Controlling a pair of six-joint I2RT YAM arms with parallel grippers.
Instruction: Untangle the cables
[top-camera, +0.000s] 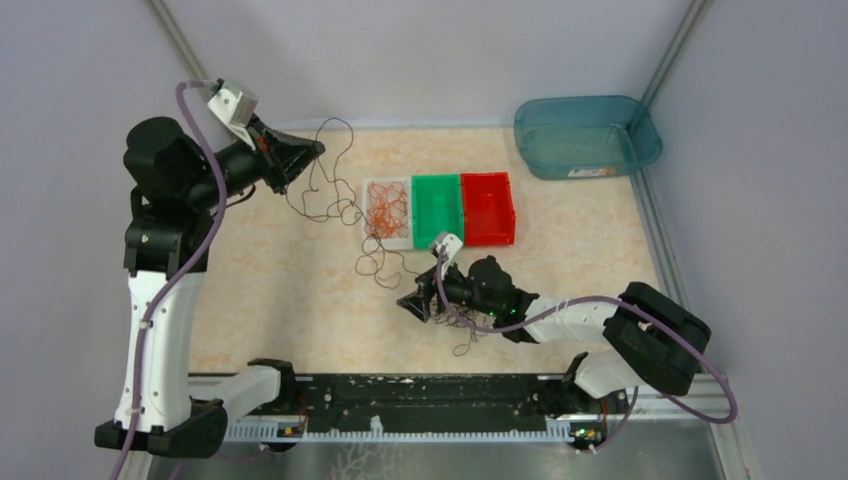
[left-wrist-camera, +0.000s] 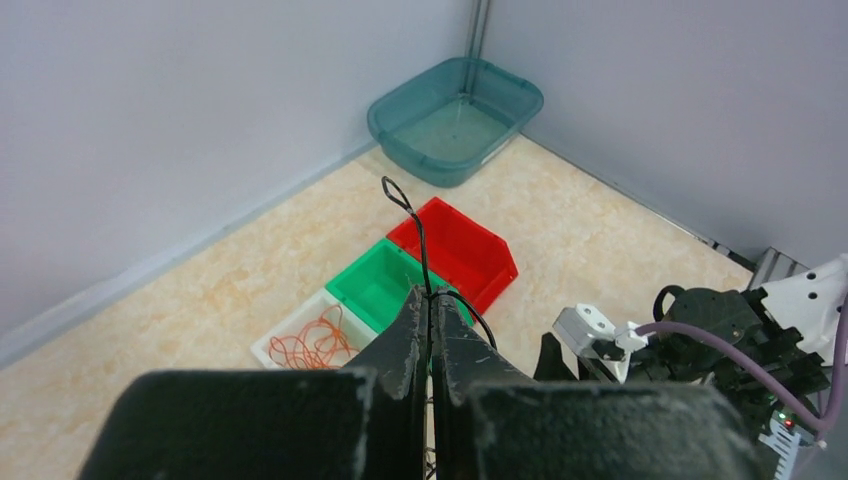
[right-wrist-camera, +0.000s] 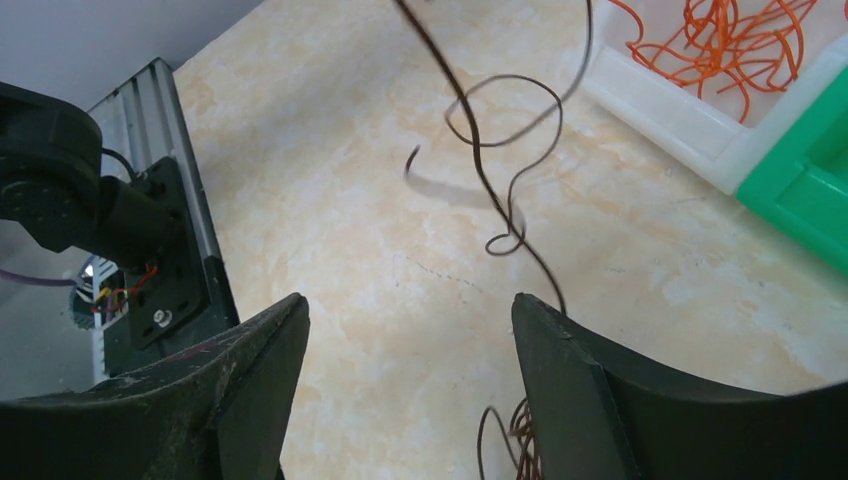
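Top external view: the left gripper (top-camera: 298, 160) is raised over the far left of the table (top-camera: 280, 280). It is clamped shut on a thin dark cable (top-camera: 340, 150). From the grip, the cable loops out to the right and curls back down toward the white tray (top-camera: 370, 238). It then carries on in loose bends toward the near right, ending close to the right gripper (top-camera: 412, 303). Taken as a whole, its long axis runs on a slant from far left to near right.

The right gripper sits low over the table, pointing left. A small tangle (top-camera: 462, 322) of cables lies just beside it on its near side. The white tray holds a heap of curly orange cables (top-camera: 386, 208). The green tray (top-camera: 437, 208) touches its right side, and the red tray (top-camera: 488, 208) comes after that. A blue tub (top-camera: 585, 135) stands well apart in the far right corner.

In the left wrist view, the left gripper (left-wrist-camera: 430, 300) has its jaws pressed together on the dark cable (left-wrist-camera: 420, 240). A short free end stands up past the tips and points to the far side, finishing in a small loop.

In the right wrist view, the right gripper (right-wrist-camera: 408, 310) has its jaws spread wide with nothing pinched between them. The dark cable (right-wrist-camera: 480, 170) comes down from the top of the frame in curls. It passes out of sight behind the right-hand jaw. The orange cables (right-wrist-camera: 720, 35) lie in the white tray (right-wrist-camera: 670, 115) beyond.
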